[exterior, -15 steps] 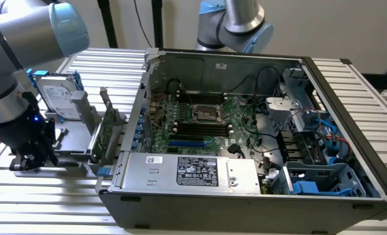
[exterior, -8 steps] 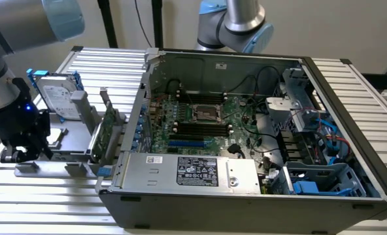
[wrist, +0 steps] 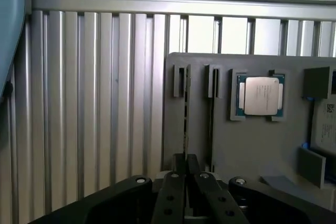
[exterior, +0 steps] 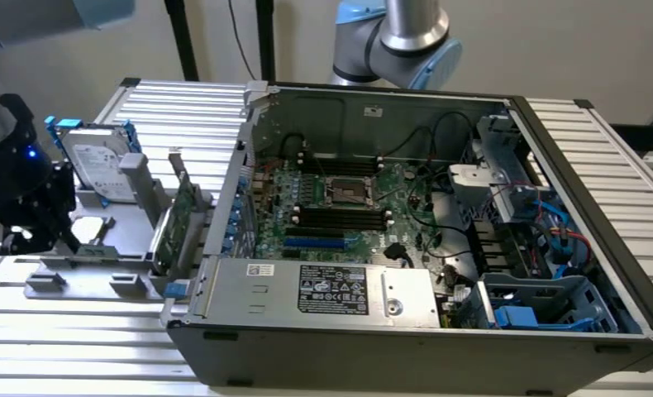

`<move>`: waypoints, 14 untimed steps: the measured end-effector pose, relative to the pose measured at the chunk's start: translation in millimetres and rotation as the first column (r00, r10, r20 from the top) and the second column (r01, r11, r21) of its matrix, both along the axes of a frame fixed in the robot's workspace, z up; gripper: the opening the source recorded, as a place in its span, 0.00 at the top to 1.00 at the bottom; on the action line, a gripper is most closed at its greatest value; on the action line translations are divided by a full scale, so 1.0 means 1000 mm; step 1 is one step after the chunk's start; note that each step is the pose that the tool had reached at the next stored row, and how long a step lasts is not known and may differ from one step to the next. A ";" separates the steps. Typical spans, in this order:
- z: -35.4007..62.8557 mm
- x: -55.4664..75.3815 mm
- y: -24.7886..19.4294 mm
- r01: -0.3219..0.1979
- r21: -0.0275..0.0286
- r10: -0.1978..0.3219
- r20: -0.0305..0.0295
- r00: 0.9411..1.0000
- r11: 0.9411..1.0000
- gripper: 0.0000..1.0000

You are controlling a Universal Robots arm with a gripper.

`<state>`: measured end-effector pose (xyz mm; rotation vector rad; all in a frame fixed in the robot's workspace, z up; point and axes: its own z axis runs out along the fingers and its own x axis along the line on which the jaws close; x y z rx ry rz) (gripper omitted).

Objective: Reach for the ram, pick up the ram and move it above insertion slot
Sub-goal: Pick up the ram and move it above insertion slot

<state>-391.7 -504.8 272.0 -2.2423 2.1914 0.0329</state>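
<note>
Jaws pinch the ram (wrist: 185, 124), seated in its holder (wrist: 247, 150); lifting and carrying above the slot (exterior: 338, 218) remain.

Black gripper (wrist: 185, 161) against a plain grey tray (wrist: 226, 145), and the table (wrist: 94, 103) is ribbed silver. Chip (wrist: 261, 95): silver top, teal-green rim. Dark grey case (exterior: 415, 347), green motherboard (exterior: 355, 215), blue cables (exterior: 564, 231), black-and-white label (exterior: 335, 291). Arm (exterior: 404, 33): silver, pale blue caps.
</note>
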 end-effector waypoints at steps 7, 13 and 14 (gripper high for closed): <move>0.0319 0.013 0.0019 -0.002 0.000 0.002 0.000 1.000 1.000 0.87; 0.0589 0.026 0.0037 -0.004 0.000 0.004 0.000 1.000 1.000 0.87; 0.0637 0.028 0.0040 -0.004 0.000 0.004 0.000 1.000 1.000 0.87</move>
